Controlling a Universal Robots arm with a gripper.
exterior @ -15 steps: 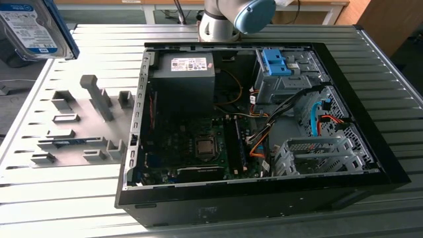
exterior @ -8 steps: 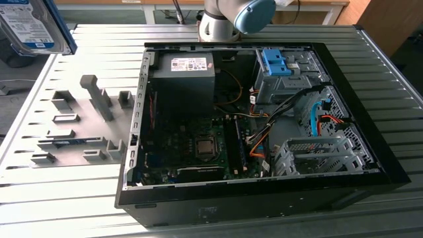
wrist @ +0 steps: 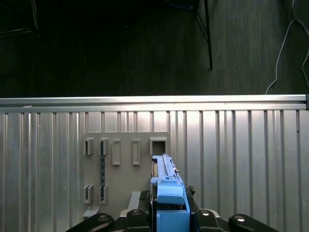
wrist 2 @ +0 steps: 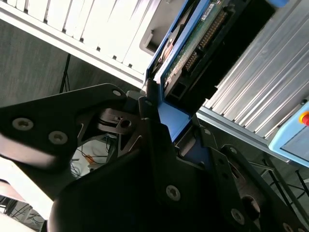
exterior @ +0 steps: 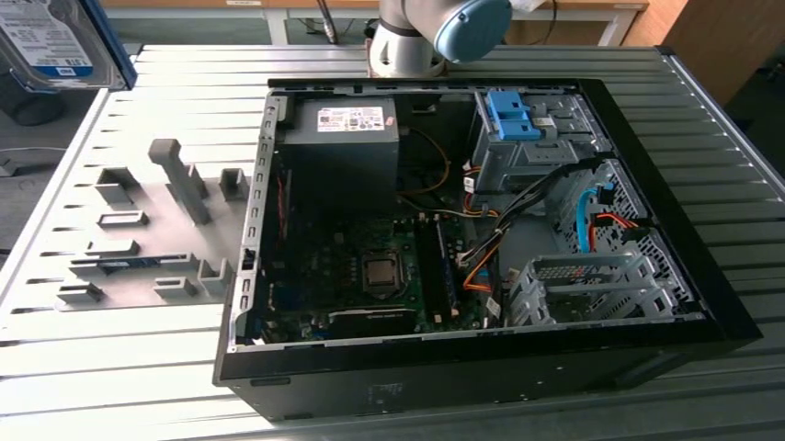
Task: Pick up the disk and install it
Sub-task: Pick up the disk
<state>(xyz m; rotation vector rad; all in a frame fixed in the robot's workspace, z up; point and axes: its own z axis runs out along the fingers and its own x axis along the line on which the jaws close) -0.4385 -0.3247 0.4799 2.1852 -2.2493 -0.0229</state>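
Observation:
The disk point(exterior: 50, 41) hangs high above the table at the exterior view's far left, its white-and-blue label facing the camera and a blue rail along its edge. In the first wrist view the disk point(wrist: 166, 193) is edge-on, with my gripper point(wrist: 170, 215) shut on its blue tab. It is lifted above the grey slotted holder plate point(wrist: 125, 159). The second wrist view shows the disk's green circuit-board underside point(wrist 2: 193, 43) and my gripper point(wrist 2: 166, 121) clamped on the blue plastic end.
An open black computer case point(exterior: 687, 276) lies on the ribbed metal table point(exterior: 184, 83). Inside it are a black power supply point(exterior: 344, 138), a motherboard point(exterior: 356, 276), cables, a drive cage holding a light-blue bracket point(exterior: 513, 115), and a second metal cage point(exterior: 589, 285). The grey holder plate point(exterior: 147, 230) lies beside the case.

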